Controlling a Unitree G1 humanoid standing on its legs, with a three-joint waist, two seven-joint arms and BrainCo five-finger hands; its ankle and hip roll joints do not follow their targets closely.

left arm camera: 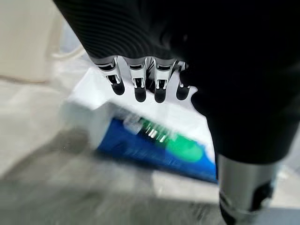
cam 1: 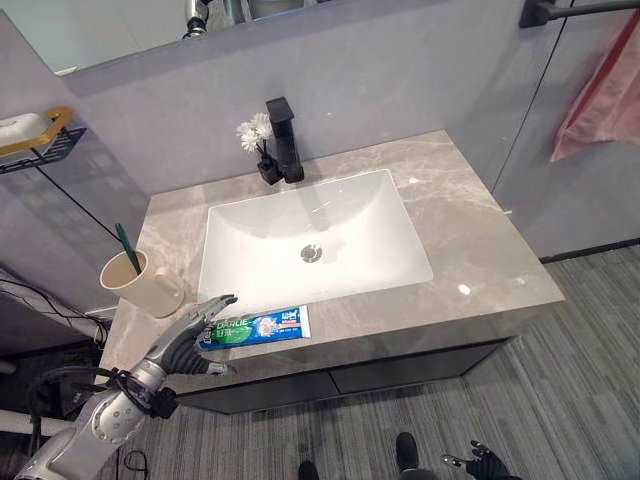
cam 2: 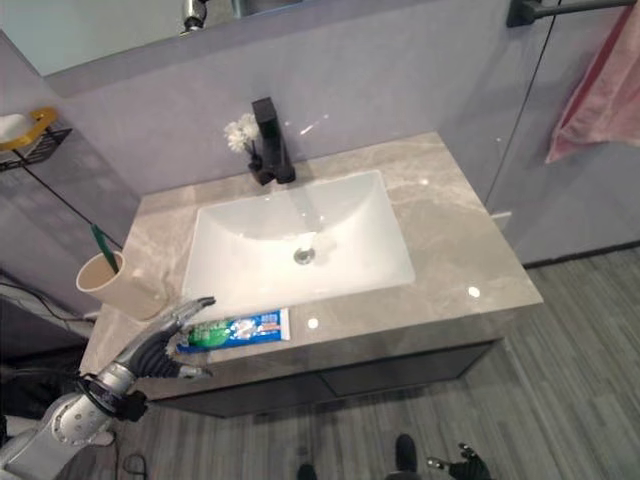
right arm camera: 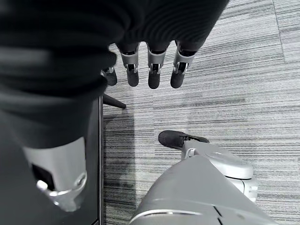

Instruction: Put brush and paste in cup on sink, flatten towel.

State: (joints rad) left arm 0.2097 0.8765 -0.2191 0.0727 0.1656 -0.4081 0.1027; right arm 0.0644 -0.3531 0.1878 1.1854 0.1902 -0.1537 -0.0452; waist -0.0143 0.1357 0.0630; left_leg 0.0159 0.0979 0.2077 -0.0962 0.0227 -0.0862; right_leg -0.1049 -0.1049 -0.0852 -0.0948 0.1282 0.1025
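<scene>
At counter front edge, toothpaste tube [cam 1: 256, 327] lies flat; left hand [cam 1: 190, 340] spread, fingers relaxed, just beside tube end; toothbrush [cam 1: 127, 248] upright inside cup [cam 1: 142, 285]; right hand [cam 1: 487, 464] low, fingers loose, holding nothing

Legible DARLIE print on toothpaste tube [cam 1: 256, 327]

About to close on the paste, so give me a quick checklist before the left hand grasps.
1. Left hand open over the toothpaste box: ok.
2. Box flat on the counter, near its front edge: ok.
3. Fingers around the box: not ok, not yet closed.
4. Cup upright beside the basin, brush inside: ok.
5. Right hand hanging low over the floor, open, away from the work: ok.
6. Towel flattened: not ok, hangs bunched.
</scene>
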